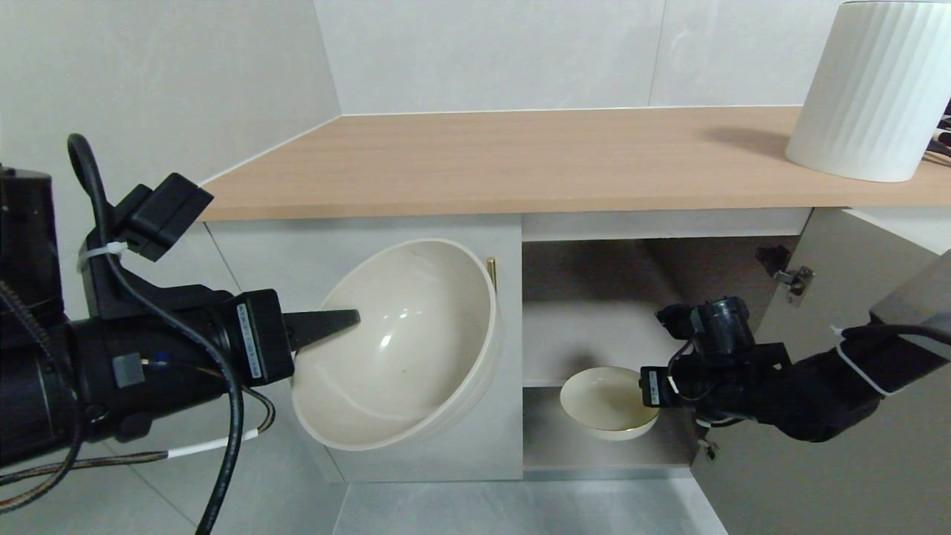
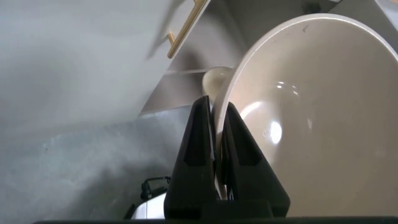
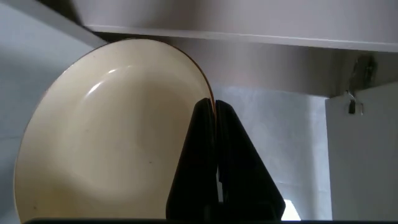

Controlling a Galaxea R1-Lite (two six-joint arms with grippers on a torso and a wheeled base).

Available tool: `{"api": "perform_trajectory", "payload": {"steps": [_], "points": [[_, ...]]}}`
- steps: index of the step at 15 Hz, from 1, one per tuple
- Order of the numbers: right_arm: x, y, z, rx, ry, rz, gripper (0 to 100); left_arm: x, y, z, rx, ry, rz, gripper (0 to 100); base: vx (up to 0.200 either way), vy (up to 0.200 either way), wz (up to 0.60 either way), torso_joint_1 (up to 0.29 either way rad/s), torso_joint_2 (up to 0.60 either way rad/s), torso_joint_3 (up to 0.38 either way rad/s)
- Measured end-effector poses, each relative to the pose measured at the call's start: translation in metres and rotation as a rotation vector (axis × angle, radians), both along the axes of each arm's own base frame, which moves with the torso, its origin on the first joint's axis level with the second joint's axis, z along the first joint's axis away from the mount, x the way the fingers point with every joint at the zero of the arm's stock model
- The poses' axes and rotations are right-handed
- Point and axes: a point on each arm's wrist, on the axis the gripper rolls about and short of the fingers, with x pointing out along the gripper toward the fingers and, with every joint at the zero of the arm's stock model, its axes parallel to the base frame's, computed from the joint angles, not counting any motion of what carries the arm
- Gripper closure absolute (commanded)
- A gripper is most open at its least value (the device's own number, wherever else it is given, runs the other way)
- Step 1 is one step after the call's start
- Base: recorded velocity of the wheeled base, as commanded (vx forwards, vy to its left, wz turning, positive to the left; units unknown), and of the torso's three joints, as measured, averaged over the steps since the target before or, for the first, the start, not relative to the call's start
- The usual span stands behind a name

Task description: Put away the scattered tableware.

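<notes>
Big bowl (image 1: 401, 349) is closest: cream, tilted up on edge, hollow facing the camera. Left gripper (image 1: 338, 321) pinches its rim, one finger inside and one outside, pressed tight on the wall. The bowl hangs in front of the closed left door (image 1: 297, 253) and covers much of it; the brass handle (image 1: 491, 271) shows just past the rim.

Count: 2 bowls, 2 grippers, one bowl each.

Small bowl (image 1: 605, 401) is cream with a thin darker rim line and sits low in the mouth of the open cabinet (image 1: 587, 327), right half of the unit. Right gripper (image 1: 648, 388) clamps its rim on the side toward the arm, fingers closed on the edge. Can't tell whether the bowl rests on the cabinet floor or is held just above it.

Around: the right door (image 1: 832, 312) is swung open, with a hinge (image 1: 792, 279) on its inner face. The right arm lies across the doorway. The wood counter (image 1: 520, 156) runs on top, with 1 ribbed white container (image 1: 869, 89) at its right end. Grey floor (image 1: 520, 509) below.
</notes>
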Motion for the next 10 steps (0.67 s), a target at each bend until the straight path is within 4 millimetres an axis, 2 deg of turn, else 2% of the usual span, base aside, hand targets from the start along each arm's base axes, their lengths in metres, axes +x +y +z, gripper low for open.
{"api": "perform_trajectory", "payload": {"steps": [7, 10], "points": [[0.061, 0.011, -0.011, -0.076, -0.13, -0.165, 100, 0.001, 0.001, 0.002, -0.003, -0.007, 0.007, 100, 0.0, 0.0, 0.0, 0.0, 0.0, 0.0], [0.08, 0.015, -0.019, -0.099, -0.147, -0.199, 100, 0.001, 0.001, 0.002, -0.002, -0.004, 0.007, 100, 0.0, 0.0, 0.0, 0.0, 0.0, 0.0]]}}
